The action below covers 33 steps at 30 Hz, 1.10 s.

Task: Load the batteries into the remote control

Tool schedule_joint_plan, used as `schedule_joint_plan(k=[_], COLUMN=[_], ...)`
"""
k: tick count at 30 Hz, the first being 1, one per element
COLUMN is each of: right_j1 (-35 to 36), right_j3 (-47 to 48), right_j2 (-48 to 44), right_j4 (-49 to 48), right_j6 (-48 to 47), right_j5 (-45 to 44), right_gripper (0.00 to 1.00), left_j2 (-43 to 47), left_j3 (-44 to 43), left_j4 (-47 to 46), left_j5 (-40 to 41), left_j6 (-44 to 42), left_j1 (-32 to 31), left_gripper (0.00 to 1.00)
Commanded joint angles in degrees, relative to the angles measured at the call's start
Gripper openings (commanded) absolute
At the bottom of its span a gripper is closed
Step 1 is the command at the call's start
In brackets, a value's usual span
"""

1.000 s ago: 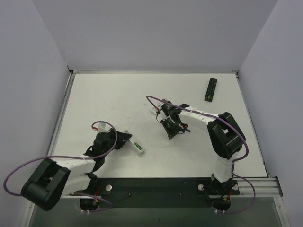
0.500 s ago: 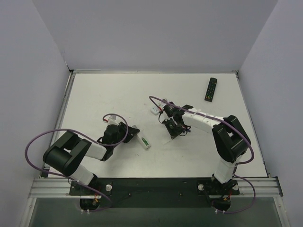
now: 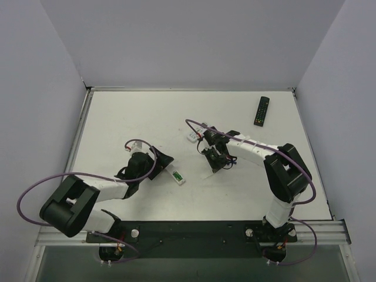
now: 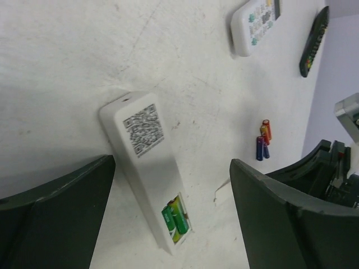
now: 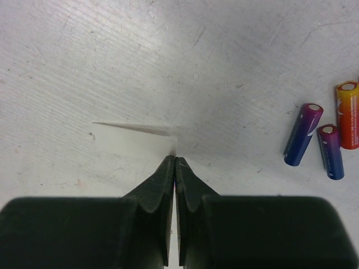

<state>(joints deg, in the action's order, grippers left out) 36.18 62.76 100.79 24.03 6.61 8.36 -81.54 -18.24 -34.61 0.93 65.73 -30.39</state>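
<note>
The slim white remote control (image 3: 178, 176) lies flat on the table, back side up, with a QR label. In the left wrist view the remote control (image 4: 147, 162) shows an open compartment at its near end, where the two green batteries (image 4: 175, 217) lie side by side. My left gripper (image 3: 166, 167) stands wide open around the remote's left end, its dark fingers (image 4: 56, 207) apart from it on both sides. My right gripper (image 5: 175, 158) is shut, its tips on the table at the corner of a thin white flat piece (image 5: 134, 143); whether that piece is pinched does not show.
A black remote (image 3: 262, 110) lies at the far right. A wider white remote (image 3: 192, 136) sits near the middle, behind the right gripper. Loose red and blue-purple cells (image 5: 322, 137) lie just right of the right gripper.
My left arm carried the white remote to the right and set it down. Its jaws then went from closed on the remote to wide open. The right gripper stayed shut and barely moved.
</note>
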Motion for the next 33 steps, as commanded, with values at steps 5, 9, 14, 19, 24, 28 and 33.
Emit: schedule_joint_plan(k=[5, 9, 14, 19, 24, 28, 33], right_j1=[-0.6, -0.6, -0.5, -0.5, -0.9, -0.9, -0.8], right_j3=[1.1, 1.6, 2.4, 3.6, 3.8, 5.6, 9.7], right_j2=[-3.9, -6.0, -11.3, -16.1, -14.3, -7.0, 0.2], right_j4=[1.5, 1.5, 1.5, 1.0, 2.8, 7.4, 9.4], right_j6=[0.7, 1.3, 1.6, 0.9, 1.5, 1.6, 3.5], right_j5=[-1.0, -1.0, -1.2, -0.1, -0.7, -1.2, -2.5], right_gripper=[0.00, 0.00, 0.00, 0.00, 0.08, 0.19, 0.22], left_j2=[15.9, 24.2, 31.5, 27.7, 22.8, 23.4, 24.4], left_j3=[-2.2, -1.8, -2.8, -6.0, -9.4, -10.6, -11.9], left_j4=[30.6, 37.1, 25.0, 15.6, 16.1, 18.8, 22.8], left_j5=[8.7, 10.8, 3.5, -8.2, -11.2, -10.4, -10.1], left_j6=[-0.8, -3.1, -18.1, -25.3, -26.2, -27.1, -28.6], left_j1=[0.1, 0.0, -0.2, -0.2, -0.4, -0.5, -0.6], left_gripper=[0.97, 0.97, 0.97, 0.97, 0.97, 0.97, 0.97])
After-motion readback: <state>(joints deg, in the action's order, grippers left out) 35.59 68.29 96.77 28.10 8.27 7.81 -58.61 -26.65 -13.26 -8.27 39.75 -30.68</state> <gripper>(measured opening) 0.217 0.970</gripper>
